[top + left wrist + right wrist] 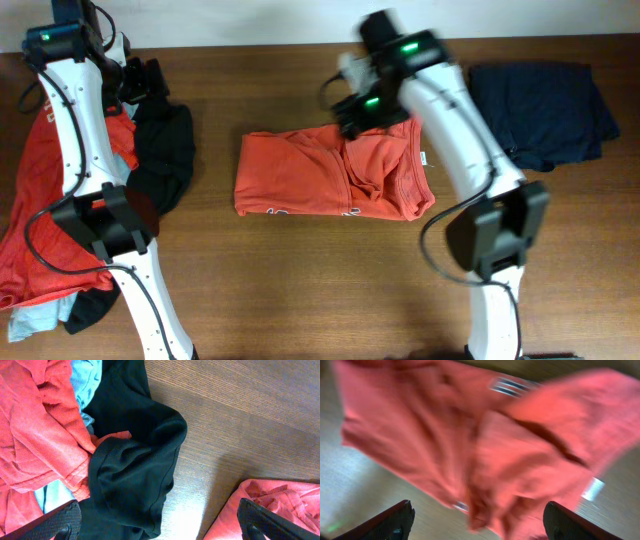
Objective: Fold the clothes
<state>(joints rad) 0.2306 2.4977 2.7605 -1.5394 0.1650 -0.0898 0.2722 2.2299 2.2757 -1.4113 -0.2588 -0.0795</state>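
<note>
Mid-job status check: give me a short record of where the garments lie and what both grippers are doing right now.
centre: orange T-shirt partly folded on the table, right end bunched
left pile: orange and pale blue pieces with a black garment, heaped, unfolded
far right: navy garment, looks folded
left gripper: open, empty, over the black garment
right gripper: open, empty, above the orange T-shirt's bunched end

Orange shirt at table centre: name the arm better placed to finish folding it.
Right. The right gripper hovers open over the orange shirt's bunched end; the left gripper sits open over the black garment.
</note>
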